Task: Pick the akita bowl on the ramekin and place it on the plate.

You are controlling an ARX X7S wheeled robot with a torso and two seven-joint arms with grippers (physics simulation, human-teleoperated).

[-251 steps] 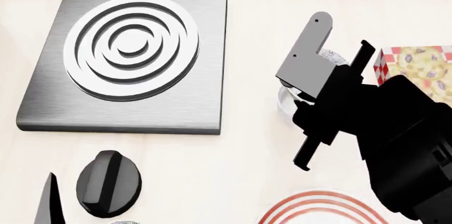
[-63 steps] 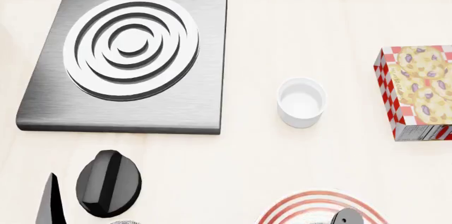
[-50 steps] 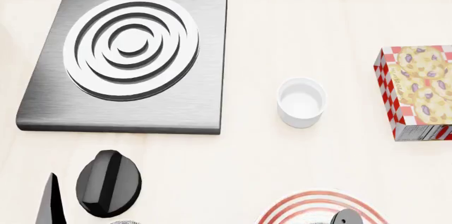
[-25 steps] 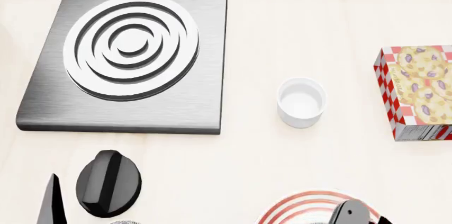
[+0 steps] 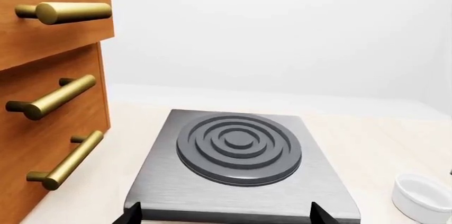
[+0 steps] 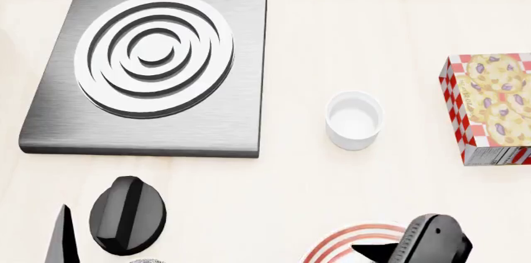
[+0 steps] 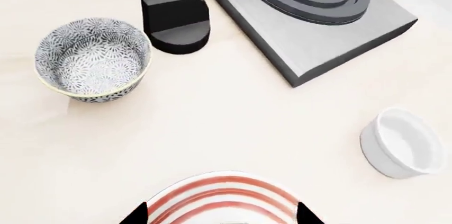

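Akita bowl isn't identifiable in any view: nothing sits in the ramekin, which stands empty and upright right of centre in the head view, and the right wrist view only catches a sliver at the bottom edge over the plate, too cropped to say what it is. Plate's red-ringed rim shows at bottom centre of that wrist view and at the lower right edge of the head view. Right gripper: two dark fingertips at the bottom edge, spread apart either side of the plate's rim; can't tell if anything sits between them. Its arm pokes up from the bottom right of the head view, overlapping the plate. Left gripper: tips spread wide, nothing between them, facing the stove burner plate. Second speckled bowl upper left in the right wrist view, beside a black knob. Cookie box at right edge of the head view.
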